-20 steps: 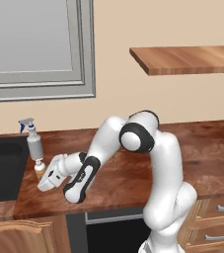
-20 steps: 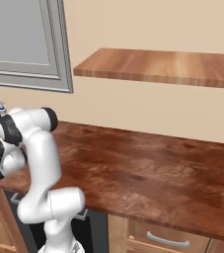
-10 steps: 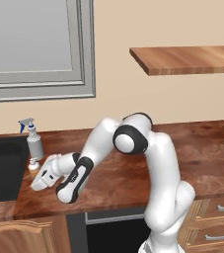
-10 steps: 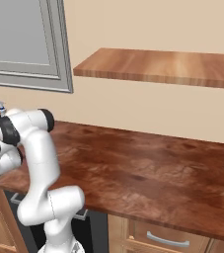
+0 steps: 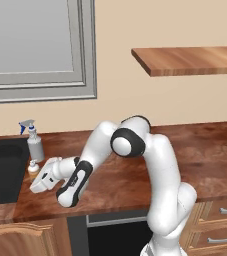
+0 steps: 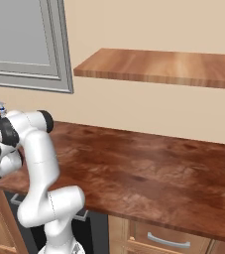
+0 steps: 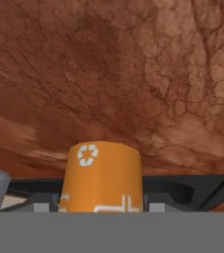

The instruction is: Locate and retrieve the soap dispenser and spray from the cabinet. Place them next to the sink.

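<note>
Amber-orange soap dispenser [image 7: 102, 178] now beside grey spray [image 5: 34, 142] on desk [image 5: 195, 155]; we see tool [image 5: 37, 181] easing its clasp.

countertop [image 5: 195, 150] — reddish-brown wood | window frame [image 5: 85, 60] — grey, on wall | drawers [image 5: 220, 225] — light oak, below

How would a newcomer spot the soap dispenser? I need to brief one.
Find the black sink at the counter's left end. Just right of it stand two bottles beside the gripper. The soap dispenser is the short amber one with a white pump, in front of the taller grey, blue-triggered spray.
</note>
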Robot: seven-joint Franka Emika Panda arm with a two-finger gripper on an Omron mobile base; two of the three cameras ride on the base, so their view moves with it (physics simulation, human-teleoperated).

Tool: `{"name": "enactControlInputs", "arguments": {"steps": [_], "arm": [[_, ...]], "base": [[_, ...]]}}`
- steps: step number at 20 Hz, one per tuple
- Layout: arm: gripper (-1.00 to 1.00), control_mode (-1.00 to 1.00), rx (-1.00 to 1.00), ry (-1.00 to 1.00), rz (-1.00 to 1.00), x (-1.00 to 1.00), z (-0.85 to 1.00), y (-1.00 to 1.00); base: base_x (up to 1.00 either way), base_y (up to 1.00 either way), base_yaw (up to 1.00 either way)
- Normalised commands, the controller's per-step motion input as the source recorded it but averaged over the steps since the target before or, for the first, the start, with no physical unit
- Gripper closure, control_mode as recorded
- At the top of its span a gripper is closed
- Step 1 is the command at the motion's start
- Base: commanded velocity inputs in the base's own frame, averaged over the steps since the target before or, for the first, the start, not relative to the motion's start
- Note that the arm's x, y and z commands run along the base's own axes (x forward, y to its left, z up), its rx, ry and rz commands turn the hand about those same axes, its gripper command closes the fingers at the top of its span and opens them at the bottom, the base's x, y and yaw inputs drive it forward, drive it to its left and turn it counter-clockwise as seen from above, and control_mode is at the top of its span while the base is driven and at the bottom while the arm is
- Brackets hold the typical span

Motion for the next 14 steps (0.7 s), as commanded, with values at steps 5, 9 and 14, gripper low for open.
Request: {"name": "enactControlInputs", "arguments": {"steps": [5,9,14], "arm": [[-1.0,-1.0,0.03,0.0,0.0,0.0,-0.14,0.02],[-1.0,-1.0,0.01,0.0,0.0,0.0,-0.07,0.0],[-1.0,-1.0,0.0,-0.01,0.0,0.0,-0.06,0.0]], "base": [[0.0,0.0,0.0],[0.0,0.0,0.0],[0.0,0.0,0.0]]}}
